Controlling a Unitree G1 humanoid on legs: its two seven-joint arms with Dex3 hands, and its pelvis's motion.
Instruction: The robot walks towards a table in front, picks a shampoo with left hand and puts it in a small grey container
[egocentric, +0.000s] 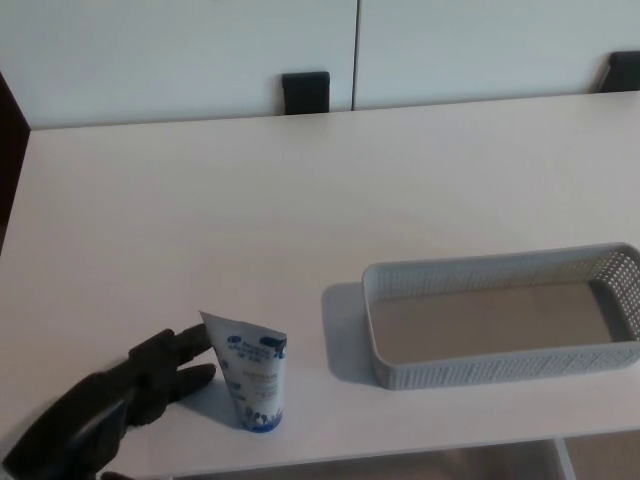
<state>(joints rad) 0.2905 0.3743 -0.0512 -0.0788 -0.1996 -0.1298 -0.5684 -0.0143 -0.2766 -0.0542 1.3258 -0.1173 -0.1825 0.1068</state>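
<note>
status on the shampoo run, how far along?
Done: the approach, with the table right below the camera. In hand: left hand open, fingers at the left side of the shampoo tube, which stands on the table, not lifted. Left: grasp, lift, carry right, drop into the grey container, which holds nothing.

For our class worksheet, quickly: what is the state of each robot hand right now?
Left hand: open, beside the standing white-and-blue plastic shampoo tube, not holding it.
Right hand: not in view.
</note>
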